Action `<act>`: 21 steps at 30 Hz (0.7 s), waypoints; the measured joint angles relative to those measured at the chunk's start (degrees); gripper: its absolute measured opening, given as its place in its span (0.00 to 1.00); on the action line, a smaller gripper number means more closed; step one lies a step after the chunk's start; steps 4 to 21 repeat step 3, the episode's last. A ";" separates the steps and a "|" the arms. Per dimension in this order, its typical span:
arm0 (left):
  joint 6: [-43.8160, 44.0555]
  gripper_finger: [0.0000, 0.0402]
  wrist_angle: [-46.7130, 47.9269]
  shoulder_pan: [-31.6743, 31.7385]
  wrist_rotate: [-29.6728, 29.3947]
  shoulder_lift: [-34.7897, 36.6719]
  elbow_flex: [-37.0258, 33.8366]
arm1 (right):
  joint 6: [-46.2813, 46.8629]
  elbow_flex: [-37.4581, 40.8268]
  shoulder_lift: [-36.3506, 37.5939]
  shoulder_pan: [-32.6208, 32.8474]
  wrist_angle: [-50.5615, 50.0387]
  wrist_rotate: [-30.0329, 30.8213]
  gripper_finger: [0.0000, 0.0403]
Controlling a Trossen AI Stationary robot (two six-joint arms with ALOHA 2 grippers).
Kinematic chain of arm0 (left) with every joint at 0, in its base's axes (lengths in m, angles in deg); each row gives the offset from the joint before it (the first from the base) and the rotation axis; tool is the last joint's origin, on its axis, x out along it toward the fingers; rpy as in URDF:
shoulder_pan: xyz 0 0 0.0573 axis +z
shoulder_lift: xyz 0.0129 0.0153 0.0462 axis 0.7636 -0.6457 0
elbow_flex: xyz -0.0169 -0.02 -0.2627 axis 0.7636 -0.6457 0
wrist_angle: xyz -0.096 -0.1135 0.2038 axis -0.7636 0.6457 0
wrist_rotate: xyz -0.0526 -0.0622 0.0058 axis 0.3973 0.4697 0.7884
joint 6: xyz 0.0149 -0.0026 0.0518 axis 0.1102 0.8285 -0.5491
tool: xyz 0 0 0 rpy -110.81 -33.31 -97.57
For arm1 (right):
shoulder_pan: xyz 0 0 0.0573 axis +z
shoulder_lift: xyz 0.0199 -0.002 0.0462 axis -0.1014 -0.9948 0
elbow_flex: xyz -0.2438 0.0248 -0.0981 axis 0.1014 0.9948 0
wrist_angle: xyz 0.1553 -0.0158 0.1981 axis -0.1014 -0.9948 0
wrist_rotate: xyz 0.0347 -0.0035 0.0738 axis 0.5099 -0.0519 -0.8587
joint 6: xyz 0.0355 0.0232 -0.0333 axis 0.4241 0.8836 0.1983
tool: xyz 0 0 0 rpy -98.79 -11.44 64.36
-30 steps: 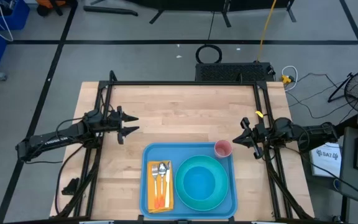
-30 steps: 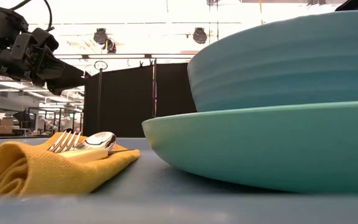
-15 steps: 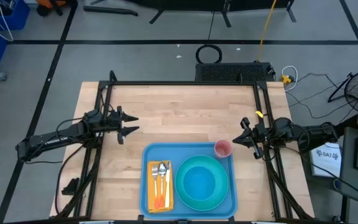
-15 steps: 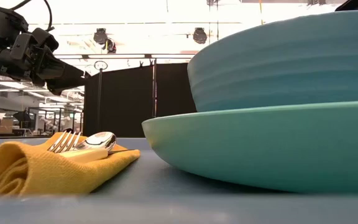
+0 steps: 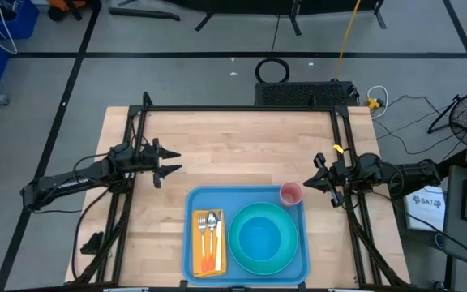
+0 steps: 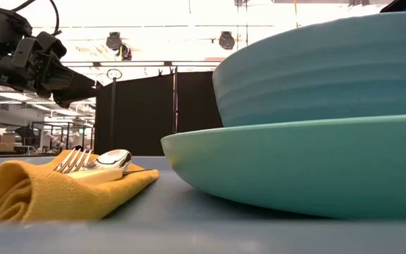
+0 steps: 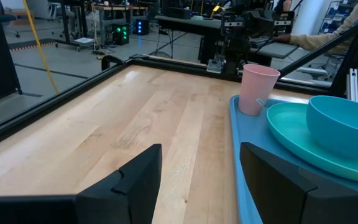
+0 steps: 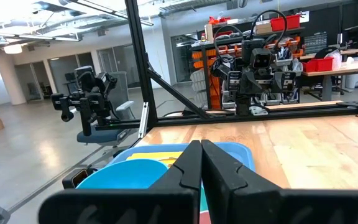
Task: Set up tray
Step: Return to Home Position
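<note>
The light-blue tray (image 5: 246, 197) lies flat at the table's near edge. On it sit a round teal plate (image 5: 237, 250) carrying a blue bowl (image 5: 258, 238), a pink cup (image 5: 290, 193) upright in the far right corner, and a yellow napkin (image 5: 195, 242) with a fork and a spoon (image 5: 211, 223) lying on top. My left gripper (image 5: 171, 161) hovers open over the table's left half, away from the tray. My right gripper (image 5: 309, 182) is shut, just right of the cup, touching nothing.
Bare wooden tabletop (image 5: 233, 146) stretches from the tray to the far edge. A black metal frame (image 5: 242, 109) runs along the far and side edges. The right wrist view shows a black upright post (image 8: 138, 68) beside the table.
</note>
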 joint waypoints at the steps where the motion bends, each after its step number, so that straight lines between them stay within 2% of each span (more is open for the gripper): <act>1: 0.00 0.56 0.00 0.00 0.00 0.02 0.00 | -0.01 0.00 0.00 -0.01 -0.01 0.00 0.00; 21: 0.00 0.56 0.00 0.00 0.00 0.00 0.00 | 0.01 0.00 0.00 0.01 0.01 0.00 0.00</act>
